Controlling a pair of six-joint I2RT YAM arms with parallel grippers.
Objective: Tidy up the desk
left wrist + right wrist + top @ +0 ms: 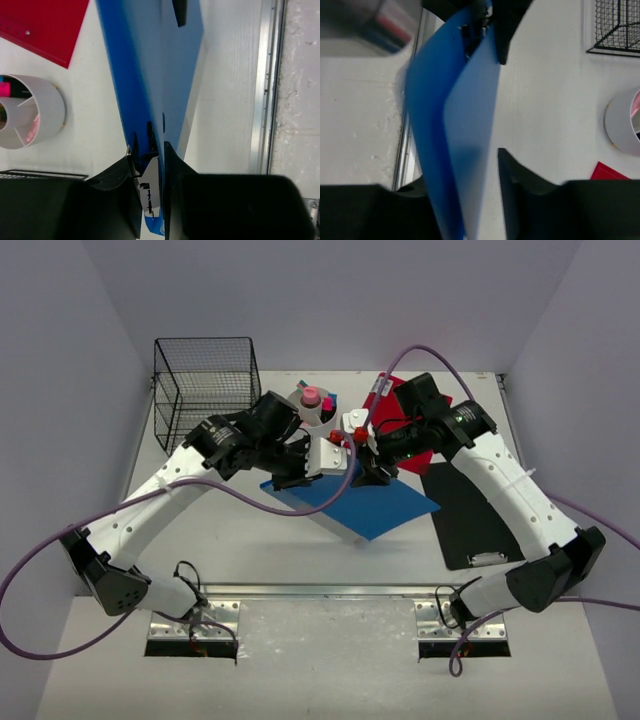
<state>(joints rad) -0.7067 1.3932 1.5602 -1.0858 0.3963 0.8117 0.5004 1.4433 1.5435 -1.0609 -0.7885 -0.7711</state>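
Folder lifted over the desk centre.
Left gripper pinches its 10 o'clock corner; right gripper stands open astride the 12 o'clock edge. If I pull before it bites, I expect the folder to twist free.

Left wrist view: red folder runs off the top edge and pen holder off the left. I cannot name what is inside it. Wire basket shows only as a thin sliver at lower left.

Right wrist view: blue folder is blurred and runs down between the fingers of the right gripper. Smeared grey shape at top left has red and blue streaks; I cannot identify it.

Top view: the right arm hides much of the red folder, and both arms' fingertips are too dark for me to separate.
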